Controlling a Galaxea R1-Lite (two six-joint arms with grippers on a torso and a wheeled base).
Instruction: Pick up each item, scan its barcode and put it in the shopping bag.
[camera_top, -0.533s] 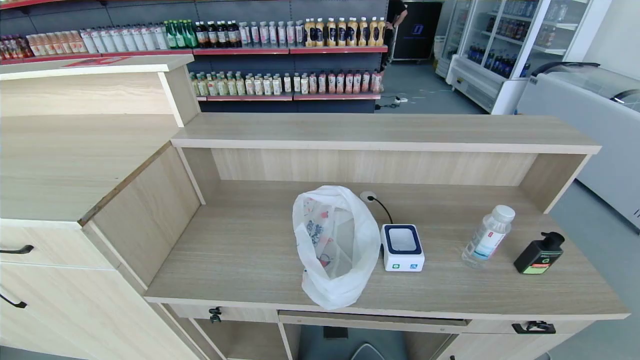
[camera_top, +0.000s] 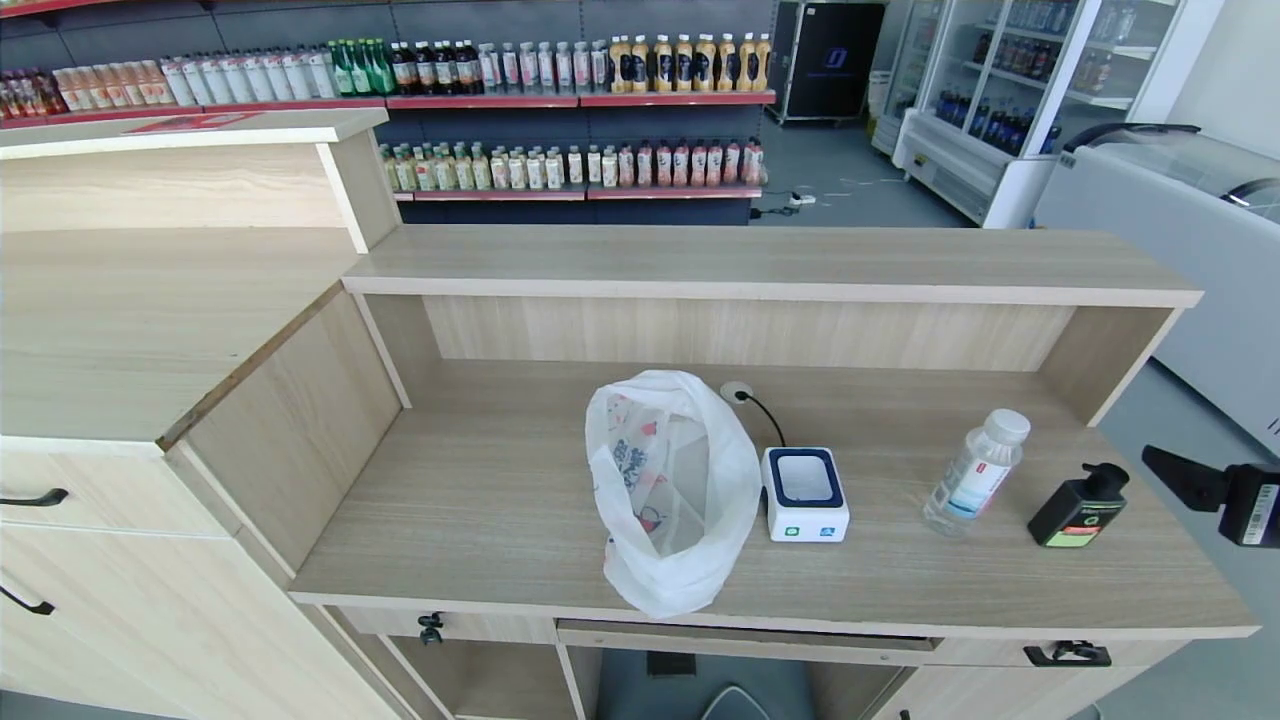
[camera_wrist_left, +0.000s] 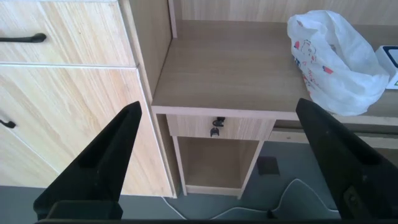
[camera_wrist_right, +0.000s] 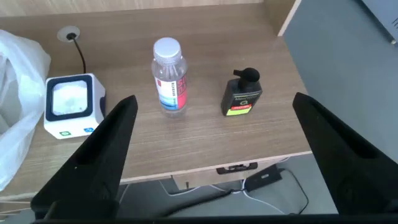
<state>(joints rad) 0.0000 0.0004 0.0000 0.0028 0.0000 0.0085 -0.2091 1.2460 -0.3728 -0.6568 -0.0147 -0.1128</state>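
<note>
A white shopping bag (camera_top: 675, 490) stands open at the counter's middle, with print on the bag itself. To its right sits a white barcode scanner (camera_top: 805, 492) with a dark-framed window. Further right are a clear water bottle (camera_top: 975, 472) with a white cap and a black pump bottle (camera_top: 1080, 507). My right gripper (camera_wrist_right: 214, 102) hangs open off the counter's right end, nearer me than the black pump bottle (camera_wrist_right: 242, 96); one of its fingers (camera_top: 1180, 478) shows beside that bottle. My left gripper (camera_wrist_left: 219, 107) is open, high and in front of the counter's left part, left of the bag (camera_wrist_left: 336, 59).
The counter (camera_top: 500, 500) has a raised back shelf (camera_top: 770, 262) and side walls. A taller cabinet (camera_top: 150, 330) stands to the left. The scanner's cable (camera_top: 765, 415) runs to a hole at the back. Drink shelves and fridges stand behind.
My right gripper has come into the head view at the right edge, beside the black pump bottle. The items on the counter have not moved.
</note>
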